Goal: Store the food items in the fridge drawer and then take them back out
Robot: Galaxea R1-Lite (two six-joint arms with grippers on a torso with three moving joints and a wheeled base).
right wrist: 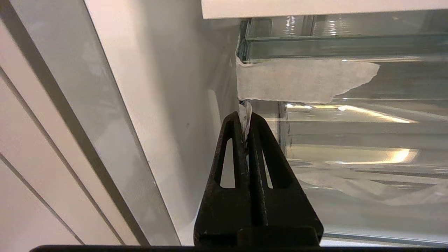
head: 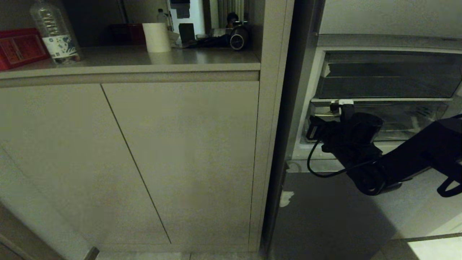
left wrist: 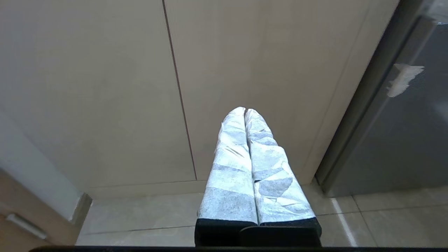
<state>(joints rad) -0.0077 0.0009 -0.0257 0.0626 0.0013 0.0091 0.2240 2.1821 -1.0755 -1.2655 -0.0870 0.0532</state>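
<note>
The fridge drawer (head: 400,119) is a clear shallow bin low in the open fridge, at the right of the head view. In the right wrist view its clear front (right wrist: 350,140) carries a torn strip of white tape (right wrist: 301,80) at the corner. A small white tape tab (right wrist: 246,112) hangs from that corner. My right gripper (right wrist: 246,118) is shut on this tab, its black fingers pressed together; in the head view the right gripper (head: 344,110) is at the drawer's left front corner. My left gripper (left wrist: 246,111) hangs parked and shut before the cabinet doors. No food items are in view.
A darker shallow bin (head: 389,76) sits above the drawer. The white fridge side wall (right wrist: 168,105) is close beside my right gripper. Beige cabinet doors (head: 144,162) fill the left, under a counter with a water bottle (head: 54,32), a paper roll (head: 156,37) and a red box (head: 20,47).
</note>
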